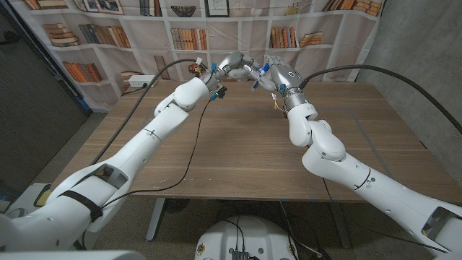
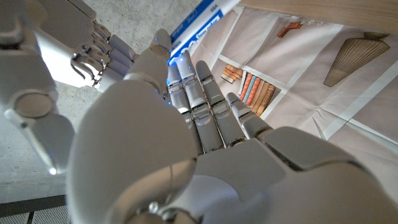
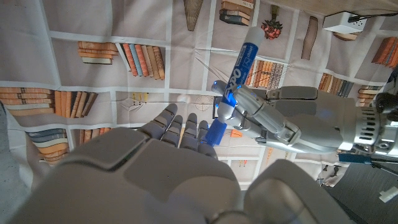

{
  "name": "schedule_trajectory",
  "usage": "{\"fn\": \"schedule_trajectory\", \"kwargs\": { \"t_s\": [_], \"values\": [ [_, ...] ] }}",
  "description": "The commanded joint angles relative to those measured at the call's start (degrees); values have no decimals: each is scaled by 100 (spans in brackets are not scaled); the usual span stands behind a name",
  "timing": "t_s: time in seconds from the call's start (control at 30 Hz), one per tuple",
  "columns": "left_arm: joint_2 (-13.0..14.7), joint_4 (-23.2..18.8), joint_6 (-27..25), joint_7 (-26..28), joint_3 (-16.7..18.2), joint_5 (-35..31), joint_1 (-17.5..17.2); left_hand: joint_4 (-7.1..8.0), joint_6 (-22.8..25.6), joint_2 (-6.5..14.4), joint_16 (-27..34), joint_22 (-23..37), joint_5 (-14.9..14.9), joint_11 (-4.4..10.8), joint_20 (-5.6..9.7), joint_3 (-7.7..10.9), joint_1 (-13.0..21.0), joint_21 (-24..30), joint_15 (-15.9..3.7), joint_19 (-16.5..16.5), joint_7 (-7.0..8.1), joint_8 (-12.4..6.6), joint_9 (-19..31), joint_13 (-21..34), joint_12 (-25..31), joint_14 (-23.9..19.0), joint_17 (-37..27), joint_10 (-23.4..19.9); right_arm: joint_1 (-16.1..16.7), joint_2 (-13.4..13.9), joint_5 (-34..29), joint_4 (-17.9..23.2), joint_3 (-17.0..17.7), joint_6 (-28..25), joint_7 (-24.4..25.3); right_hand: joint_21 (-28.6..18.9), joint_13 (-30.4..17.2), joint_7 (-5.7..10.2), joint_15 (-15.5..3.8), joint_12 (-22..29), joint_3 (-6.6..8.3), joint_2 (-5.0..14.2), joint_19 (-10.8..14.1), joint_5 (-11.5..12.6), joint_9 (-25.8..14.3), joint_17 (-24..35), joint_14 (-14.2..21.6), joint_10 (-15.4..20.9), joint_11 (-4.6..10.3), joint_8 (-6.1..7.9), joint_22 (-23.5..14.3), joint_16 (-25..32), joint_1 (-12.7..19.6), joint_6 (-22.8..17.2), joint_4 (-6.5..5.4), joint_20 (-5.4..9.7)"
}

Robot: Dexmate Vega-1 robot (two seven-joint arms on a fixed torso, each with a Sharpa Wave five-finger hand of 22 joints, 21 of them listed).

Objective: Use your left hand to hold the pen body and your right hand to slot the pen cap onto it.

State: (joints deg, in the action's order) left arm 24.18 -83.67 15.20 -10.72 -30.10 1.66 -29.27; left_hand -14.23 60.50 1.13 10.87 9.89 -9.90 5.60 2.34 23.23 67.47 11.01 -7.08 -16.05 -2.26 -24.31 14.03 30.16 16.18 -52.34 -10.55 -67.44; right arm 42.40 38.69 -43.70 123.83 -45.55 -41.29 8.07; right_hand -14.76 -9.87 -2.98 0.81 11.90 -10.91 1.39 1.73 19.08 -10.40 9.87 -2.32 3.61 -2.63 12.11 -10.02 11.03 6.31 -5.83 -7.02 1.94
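Both hands meet in the air over the far middle of the wooden table. My left hand grips the pen body, a white marker with a blue label, its fingers wrapped round the lower part. The blue pen cap lies in line with the body at its end, against the fingertips of my right hand, which is open. How far the cap is seated I cannot tell. In the head view the pen shows as a small blue bit between the hands, beside my right hand. The left wrist view shows the pen body past my left hand.
A bookshelf-printed backdrop hangs behind the table. A white socket box sits at the far left edge. Black cables trail from both arms over the tabletop.
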Motion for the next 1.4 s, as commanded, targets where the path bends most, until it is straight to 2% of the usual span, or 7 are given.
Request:
{"fn": "schedule_trajectory", "kwargs": {
  "t_s": [0.03,0.5,0.77,1.17,1.4],
  "values": [
    [-4,27,-4,25,-14,-46,43,857,63,43,22,-3,-23,92,313,884,2,19,-480,-63,-81,2,-5,36,38,-45,-8,-147,-102,41,-302,18,-151,-141,-256,17,-7,6,-16,45,-31,44,27,27,4,18,31,45,-7,47,-11,0,47,-89,10,280],
    [-108,114,-23,48,18,59,30,846,78,45,23,-3,-24,86,364,891,6,22,-479,-85,-80,16,-24,26,42,-83,-2,-169,10,-100,-371,-67,-84,-87,16,64,-9,17,-19,3,-39,76,23,45,3,20,8,-1,9,-39,-14,-31,63,39,16,277],
    [-167,154,-43,11,13,98,30,841,72,39,20,-3,-24,55,402,895,2,25,-467,-102,-75,23,-22,-11,29,-109,5,-187,31,-167,-478,-118,-103,-138,107,154,-14,16,15,-75,-44,108,-69,63,1,22,-101,-173,1,-119,-16,-76,104,202,37,255],
    [-163,92,-81,-9,12,75,2,825,92,39,23,-4,-24,27,479,908,12,30,-477,-135,-105,20,-18,-50,17,-162,12,-212,-49,-220,-978,-196,-318,-342,-44,286,-21,15,88,-153,-51,155,-262,81,-1,28,-353,-467,-39,-162,-18,-123,154,368,59,222],
    [-169,70,-96,-6,20,84,-9,823,109,39,14,-4,-23,0,506,919,8,31,-468,-153,-124,20,-17,-64,21,-189,21,-240,-23,-242,-1065,-201,-307,-320,-107,323,-23,46,99,-165,-61,172,-328,84,-2,30,-439,-586,-37,-185,-20,-122,158,476,58,206]
  ]
}}
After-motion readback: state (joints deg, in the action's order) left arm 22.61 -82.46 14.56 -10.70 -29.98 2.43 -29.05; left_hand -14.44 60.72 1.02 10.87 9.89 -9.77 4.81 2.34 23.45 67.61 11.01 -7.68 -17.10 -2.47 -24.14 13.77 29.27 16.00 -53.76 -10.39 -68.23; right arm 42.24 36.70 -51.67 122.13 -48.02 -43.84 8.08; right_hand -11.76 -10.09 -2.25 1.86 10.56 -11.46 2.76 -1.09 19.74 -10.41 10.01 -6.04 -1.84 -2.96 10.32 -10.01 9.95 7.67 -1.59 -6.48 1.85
